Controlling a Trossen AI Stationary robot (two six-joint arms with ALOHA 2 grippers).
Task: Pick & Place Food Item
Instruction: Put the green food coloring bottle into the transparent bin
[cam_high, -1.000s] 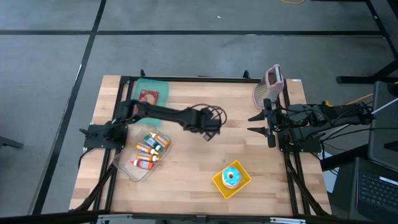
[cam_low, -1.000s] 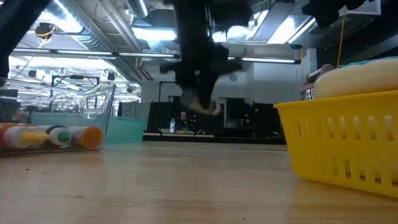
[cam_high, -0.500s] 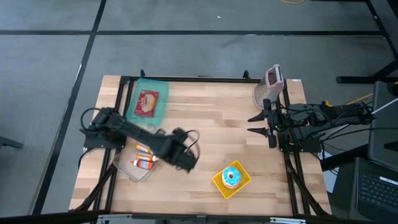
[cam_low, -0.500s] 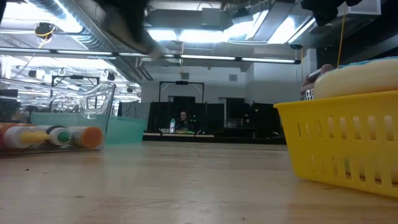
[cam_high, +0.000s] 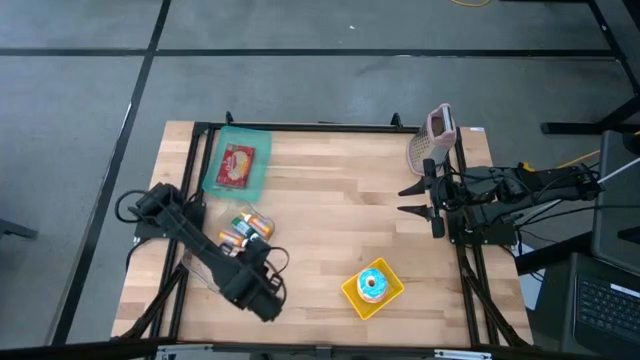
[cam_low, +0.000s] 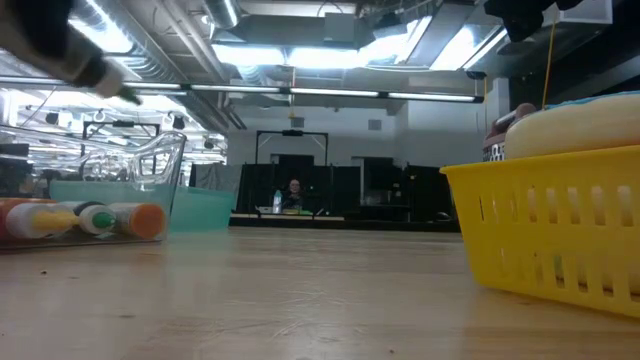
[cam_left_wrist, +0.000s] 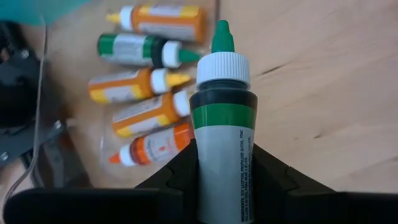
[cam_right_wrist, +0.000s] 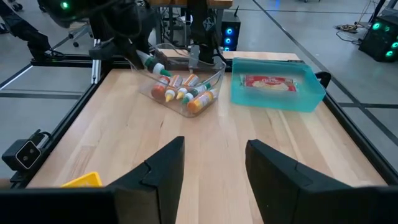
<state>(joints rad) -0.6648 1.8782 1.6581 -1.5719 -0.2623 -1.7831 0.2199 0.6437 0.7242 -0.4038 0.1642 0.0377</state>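
My left gripper (cam_high: 257, 296) hangs near the table's near-left corner, shut on a green-capped bottle (cam_left_wrist: 221, 124) with a white label. The bottle also shows in the right wrist view (cam_right_wrist: 153, 63) and at the low view's top left (cam_low: 105, 75). Just beyond it a clear container (cam_high: 232, 250) lies flat on the table. It holds several orange bottles and one green bottle (cam_left_wrist: 140, 48). My right gripper (cam_right_wrist: 214, 163) waits open at the table's right edge, touching nothing. My left gripper pinches the bottle's labelled body (cam_left_wrist: 217, 186) between its two fingers, one on each side. The fingers slant steeply down from above, and the bottle lies along them with its green cap end (cam_left_wrist: 222, 43) sticking out past the fingertips. The bottle is lifted clear of the table.
A teal tray (cam_high: 258, 172) with a red package stands at the far left. A yellow basket (cam_high: 352, 297) with a frosted doughnut sits near the front, right of my left gripper. A pink-and-grey object (cam_high: 436, 140) lies at the far right. Bare wood lies between.
My left gripper has swung from the table's middle toward the near edge and to the left, rolling as it went. It has carried the bottle with it, clear of the table, and now stands by the clear container's near end.
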